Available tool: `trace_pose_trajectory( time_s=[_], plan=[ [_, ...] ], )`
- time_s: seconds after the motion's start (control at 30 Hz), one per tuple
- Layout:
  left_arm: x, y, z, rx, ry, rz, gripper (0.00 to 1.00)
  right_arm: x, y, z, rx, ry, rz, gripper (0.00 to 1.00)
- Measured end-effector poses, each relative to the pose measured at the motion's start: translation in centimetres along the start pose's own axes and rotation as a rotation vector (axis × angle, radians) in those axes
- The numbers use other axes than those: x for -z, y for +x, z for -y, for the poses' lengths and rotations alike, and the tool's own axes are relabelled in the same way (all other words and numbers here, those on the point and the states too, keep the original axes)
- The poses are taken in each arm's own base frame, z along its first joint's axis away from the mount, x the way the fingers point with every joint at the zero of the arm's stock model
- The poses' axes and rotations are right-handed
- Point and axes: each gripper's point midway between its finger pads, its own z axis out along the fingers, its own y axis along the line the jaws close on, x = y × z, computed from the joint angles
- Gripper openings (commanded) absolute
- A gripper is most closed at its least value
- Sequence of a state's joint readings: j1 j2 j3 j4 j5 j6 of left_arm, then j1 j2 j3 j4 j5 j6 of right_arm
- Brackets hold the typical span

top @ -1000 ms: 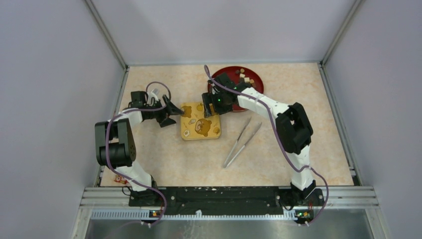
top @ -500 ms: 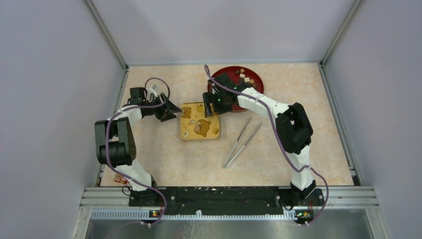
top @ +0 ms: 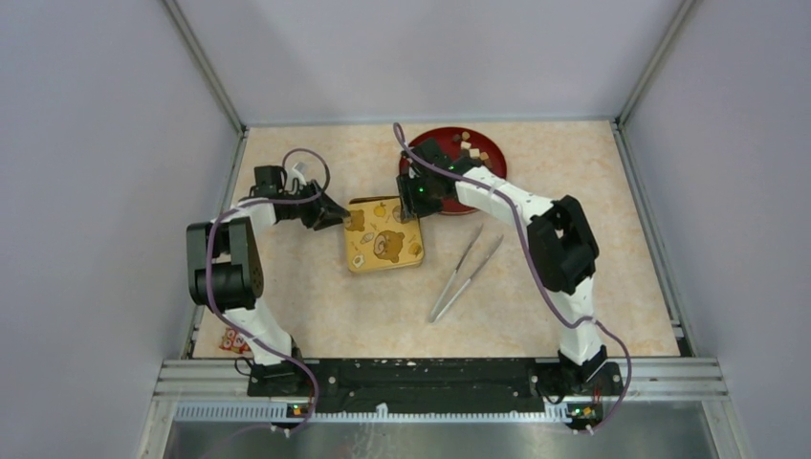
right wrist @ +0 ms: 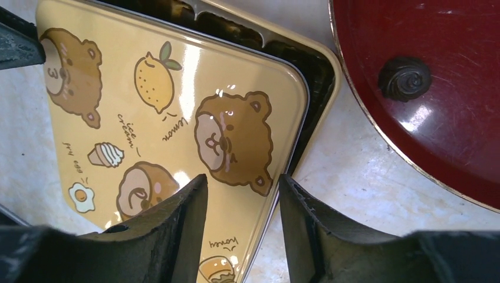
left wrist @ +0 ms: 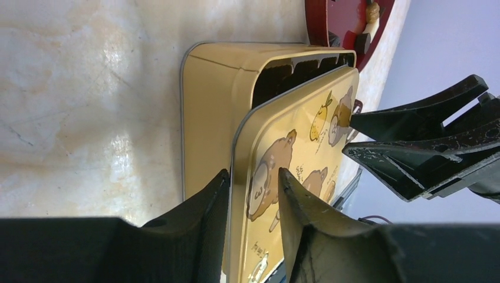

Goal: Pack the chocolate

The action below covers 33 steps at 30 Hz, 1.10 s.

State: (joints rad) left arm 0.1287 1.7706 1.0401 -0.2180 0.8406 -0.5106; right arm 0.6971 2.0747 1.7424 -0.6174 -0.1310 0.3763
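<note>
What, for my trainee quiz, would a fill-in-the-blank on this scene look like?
The animals printed on the lid are ____.
The chocolate lies on a ____ plate.
Between the tin and the right arm lie the ____.
Missing: bears; red; tweezers.

You're running two matching arms. The left arm (top: 230, 268) and the right arm (top: 559, 249) each alternate smooth white shell links with boxy matte-black joint housings. A thin purple cable (top: 306, 151) runs along each one. A small green indicator light (top: 418, 188) glows near the right wrist. The left gripper (left wrist: 250, 177) has black, wedge-shaped plastic fingers. The right gripper (right wrist: 242, 183) matches, its fingers (left wrist: 413, 171) marked with pale scuffs and scratches.
</note>
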Motion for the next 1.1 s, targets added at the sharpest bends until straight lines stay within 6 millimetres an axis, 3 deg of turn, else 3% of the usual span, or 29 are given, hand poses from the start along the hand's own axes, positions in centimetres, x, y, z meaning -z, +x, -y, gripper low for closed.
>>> trace_pose_trajectory(
  time_s=[0.2,0.5,0.8,1.1],
  plan=[
    [-0.1,-0.4,0.2,-0.006,0.002,0.004,0.33,-0.6,0.0,0.6,-0.006,0.016,-0.004,0.41],
    [-0.8,-1.8,0.9,-0.027,0.012,0.008,0.33,-0.7,-0.3,1.2,-0.010,0.033,0.003,0.35],
    [-1.7,-2.8,1.4,-0.042,0.009,0.003,0.35,-0.7,-0.8,1.6,-0.018,0.044,0.012,0.39],
    [-2.5,-2.8,1.6,-0.043,0.001,-0.005,0.44,-0.7,-1.4,2.0,-0.028,0.040,0.030,0.40]
  ],
)
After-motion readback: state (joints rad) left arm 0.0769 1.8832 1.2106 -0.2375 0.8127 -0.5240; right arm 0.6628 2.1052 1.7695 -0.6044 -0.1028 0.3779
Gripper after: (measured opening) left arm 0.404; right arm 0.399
